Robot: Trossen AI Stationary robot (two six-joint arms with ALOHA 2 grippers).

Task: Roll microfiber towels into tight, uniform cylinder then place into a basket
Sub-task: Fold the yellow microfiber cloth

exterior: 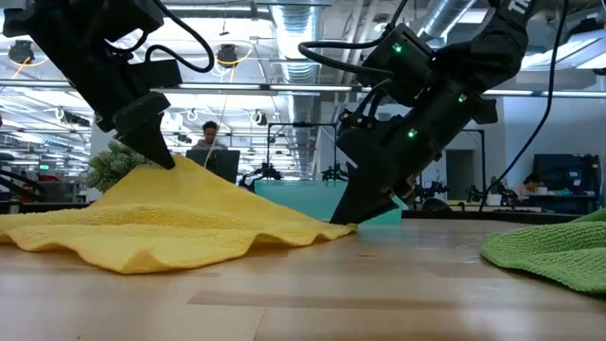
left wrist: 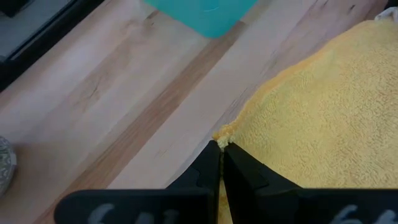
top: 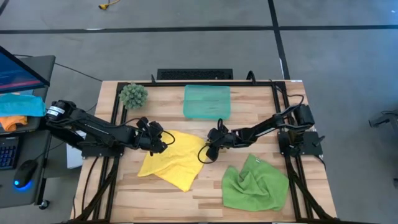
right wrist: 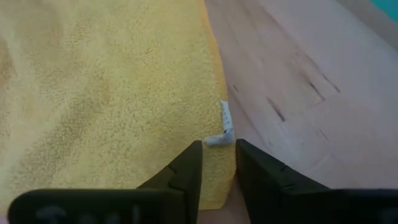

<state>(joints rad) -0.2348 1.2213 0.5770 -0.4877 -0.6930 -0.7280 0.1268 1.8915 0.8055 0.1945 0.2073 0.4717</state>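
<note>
The yellow towel (top: 174, 158) lies spread and rumpled on the table's middle. My left gripper (top: 166, 139) is shut on its far left corner, which stands raised in the low view (exterior: 180, 166). My right gripper (top: 208, 151) is closing on its right edge, low by the table (exterior: 343, 220). The light green towel (top: 255, 183) lies crumpled at the near right, touched by no gripper. The teal basket (top: 207, 101) stands at the far middle with nothing in it. My left gripper pinches the yellow towel's corner tip (left wrist: 222, 140) between its two fingers, slanting down from the table's left. The corner is lifted into a peak and the cloth slopes down from it onto the table. My right gripper has the yellow towel's right edge (right wrist: 214, 163) between its two open fingers, just beside the white label (right wrist: 225, 127). The fingers slant down from the table's right. The edge sits low, at or just above the tabletop.
A fuzzy green ball (top: 133, 94) sits at the far left of the table. Bare wood lies between the yellow towel and the basket. A desk with a screen, a mouse and blue and orange cloths (top: 18, 109) stands left of the table.
</note>
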